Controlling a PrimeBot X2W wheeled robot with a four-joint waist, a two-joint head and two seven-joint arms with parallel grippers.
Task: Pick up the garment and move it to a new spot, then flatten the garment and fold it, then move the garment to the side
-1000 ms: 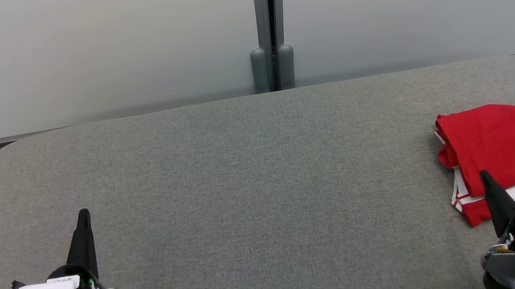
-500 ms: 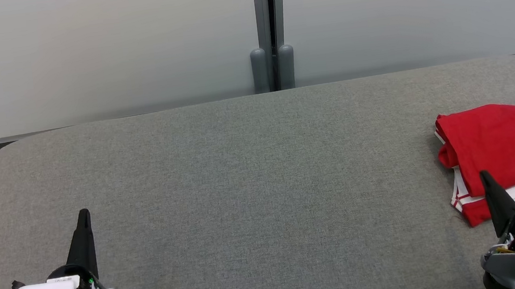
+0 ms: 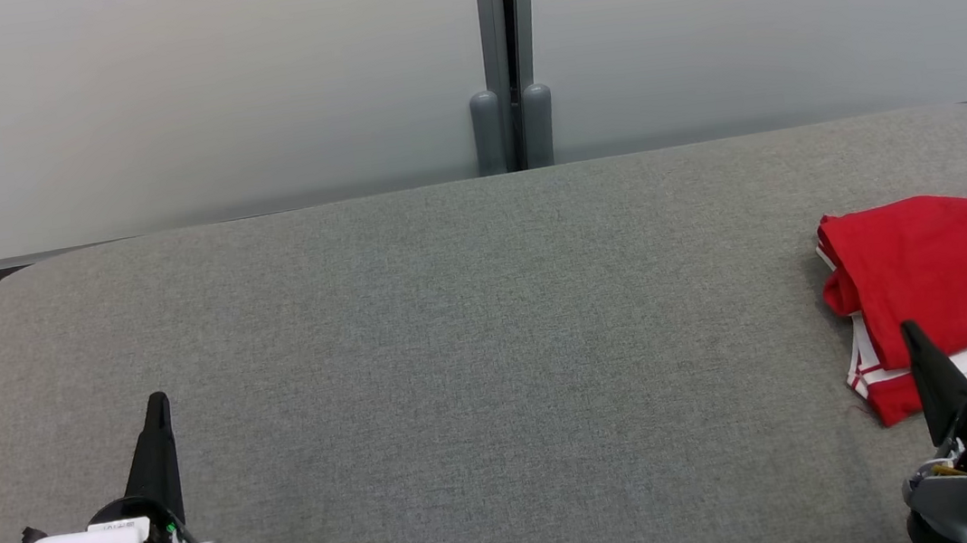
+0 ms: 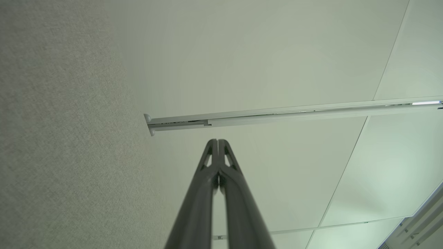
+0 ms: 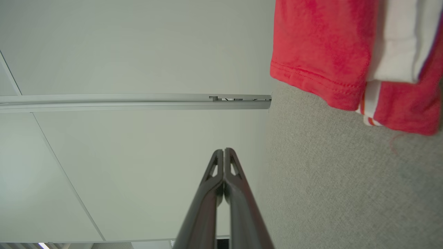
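A folded red garment (image 3: 948, 273) with white trim and a black number lies at the right edge of the grey padded table (image 3: 472, 327); its hem (image 5: 322, 52) also fills the upper right of the right wrist view. My right gripper (image 3: 909, 330) is shut and empty, its tip over the garment's near edge in the head view, and its two fingertips (image 5: 224, 152) are pressed together. At the lower left my left gripper (image 3: 157, 402) is shut with nothing in it, fingertips (image 4: 217, 142) touching, far from the garment.
Behind the table stands a pale partition wall with a dark vertical post (image 3: 506, 50) at its middle. The table's rounded far corners (image 3: 2, 281) curve off at both sides.
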